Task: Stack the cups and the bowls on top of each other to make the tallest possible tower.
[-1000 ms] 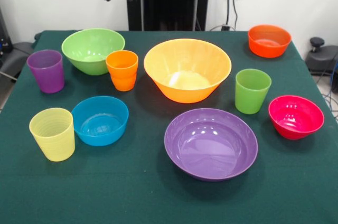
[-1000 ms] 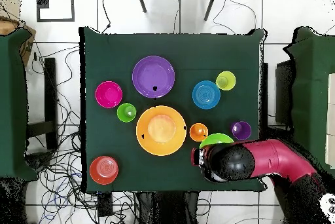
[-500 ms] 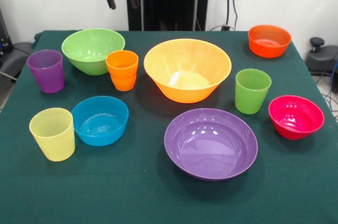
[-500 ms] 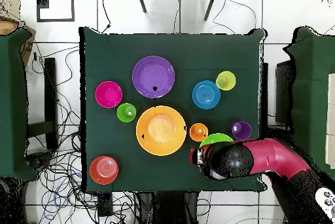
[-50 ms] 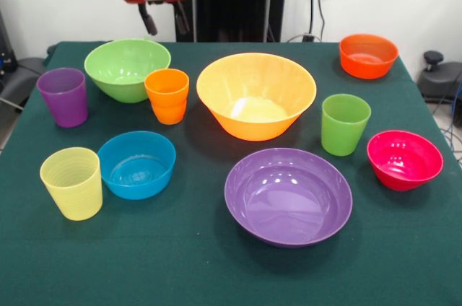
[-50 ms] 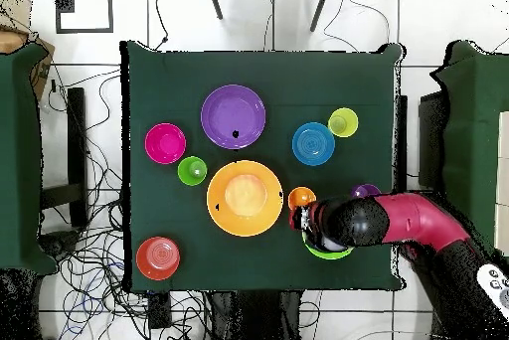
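My gripper hangs open and empty above the far rim of the light green bowl. In the overhead view the arm covers most of that bowl. Next to it stand the orange cup and the purple cup. The large orange-yellow bowl sits mid-table, with the wide purple bowl in front of it. The blue bowl and yellow cup are front left. The green cup, pink-red bowl and orange-red bowl are on the right. Every piece stands alone; no tower shows.
A dark green cloth covers the table. Cables lie on the floor around it, and other green-covered tables stand at both sides in the overhead view.
The gripper has come down and moved forward over the light green bowl. The cups and bowls have not moved.
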Robot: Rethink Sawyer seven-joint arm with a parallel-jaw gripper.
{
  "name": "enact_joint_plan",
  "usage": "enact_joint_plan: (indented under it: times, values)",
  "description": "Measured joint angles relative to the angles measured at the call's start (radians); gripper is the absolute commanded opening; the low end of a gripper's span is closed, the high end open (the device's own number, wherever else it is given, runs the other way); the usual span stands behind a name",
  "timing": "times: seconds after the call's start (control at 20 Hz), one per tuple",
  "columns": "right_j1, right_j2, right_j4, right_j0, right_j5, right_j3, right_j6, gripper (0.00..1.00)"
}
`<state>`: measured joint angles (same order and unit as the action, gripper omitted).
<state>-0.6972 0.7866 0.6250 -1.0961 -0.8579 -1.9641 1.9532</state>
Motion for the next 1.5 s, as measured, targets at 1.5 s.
enact_joint_plan:
  times: [1.5]
  values:
    - [0.053,-0.022,0.000,-0.018,0.000,0.078,0.000,1.00]
